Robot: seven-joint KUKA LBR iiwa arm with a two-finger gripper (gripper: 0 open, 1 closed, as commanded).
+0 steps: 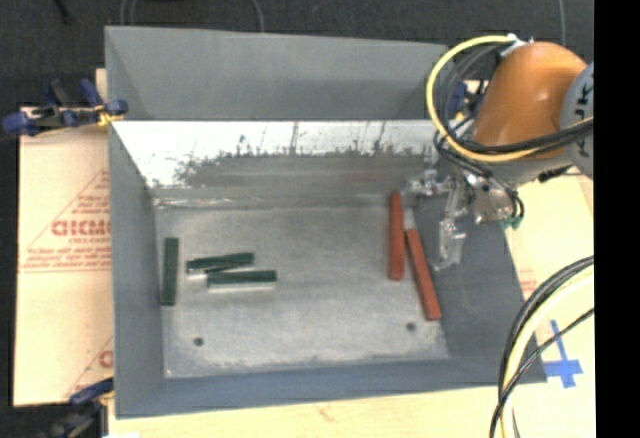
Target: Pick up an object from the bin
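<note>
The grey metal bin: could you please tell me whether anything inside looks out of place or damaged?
Nothing stands out. Three dark green sticks lie flat at the left, two reddish-brown sticks lie at the right beside the gripper; the bin's back wall is scuffed.

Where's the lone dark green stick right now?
The stick lies leftmost in the grey metal bin, just left of the two other green sticks.

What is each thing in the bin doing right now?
Two red sticks: lying flat, side by side, right side.
Two green sticks: lying flat together, left side.
Third green stick: lying flat, alone, farther left.
Gripper: just right of the red sticks.
</note>
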